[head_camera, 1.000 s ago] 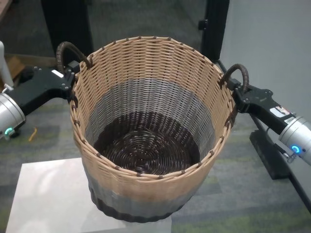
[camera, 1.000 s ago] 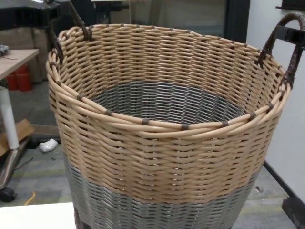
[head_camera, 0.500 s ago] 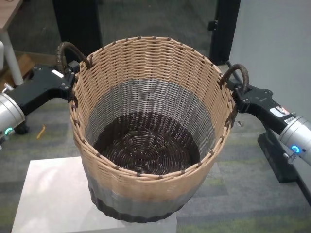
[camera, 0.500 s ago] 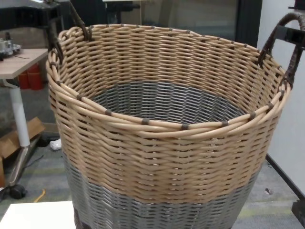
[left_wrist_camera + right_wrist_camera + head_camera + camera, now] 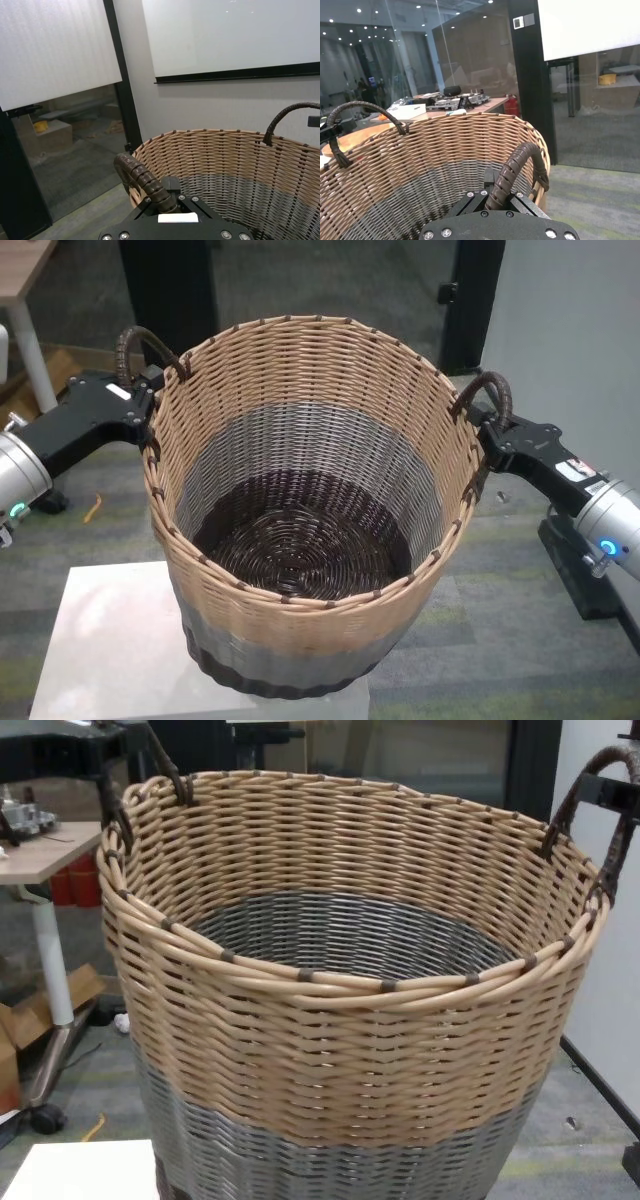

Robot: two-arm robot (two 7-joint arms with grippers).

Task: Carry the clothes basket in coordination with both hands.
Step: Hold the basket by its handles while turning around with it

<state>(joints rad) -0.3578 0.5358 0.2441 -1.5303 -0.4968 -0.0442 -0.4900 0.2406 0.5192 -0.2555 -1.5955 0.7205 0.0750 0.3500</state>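
The clothes basket [image 5: 300, 440] fills the middle of the head view and most of the chest view [image 5: 340, 1050]. It is upright and empty, with a tan upper band, grey middle and dark base. My left gripper [image 5: 150, 392] is shut on the basket's left loop handle [image 5: 138, 340], which also shows in the left wrist view [image 5: 142, 180]. My right gripper [image 5: 484, 428] is shut on the right loop handle [image 5: 488, 390], seen close in the right wrist view [image 5: 512, 175]. The basket's base overlaps the far edge of a white table [image 5: 110, 640]; whether it touches I cannot tell.
A wooden desk [image 5: 45, 845] on a white wheeled leg stands at the left. A black pillar [image 5: 165, 280] is behind the basket. A grey wall and a black stand base [image 5: 580, 565] are on the right. Carpeted floor lies around.
The basket and both arms keep their place in the views. The floor, desk, pillar and white table have shifted to the right behind them.
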